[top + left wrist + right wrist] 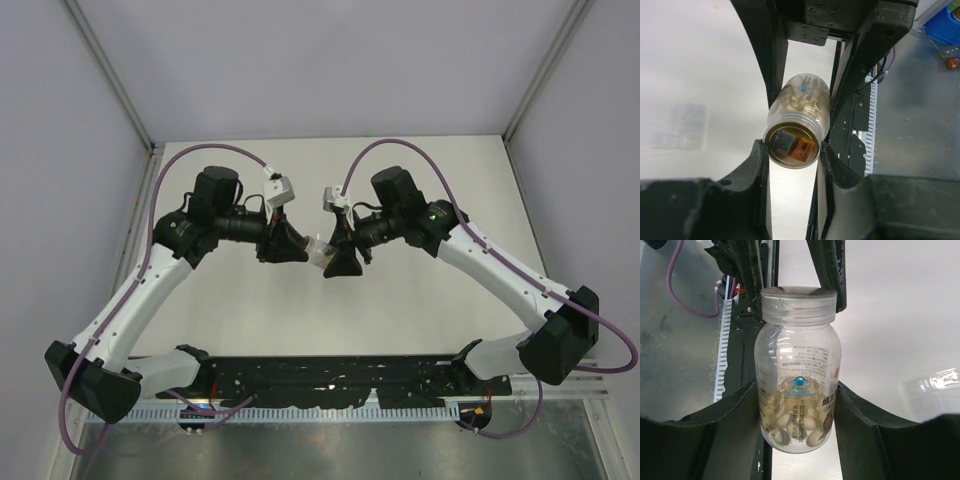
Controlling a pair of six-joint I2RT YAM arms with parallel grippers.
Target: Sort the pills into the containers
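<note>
A clear plastic bottle (318,252) with a blue logo and printed text is held in the air between both grippers. Pale tan pills (790,422) lie in its lower part. My right gripper (797,390) is shut on the bottle's body (797,355). My left gripper (792,150) is shut on the bottle's clear cap (792,145), which also shows in the right wrist view (798,305). In the top view the left gripper (292,247) and right gripper (340,262) meet at the table's middle. No amber container or orange-brown pills are in view.
A clear plastic compartment box (680,125) lies flat on the white table; it also shows in the right wrist view (935,382). The black rail (330,375) and cable chain run along the near edge. Enclosure walls stand left, right and behind.
</note>
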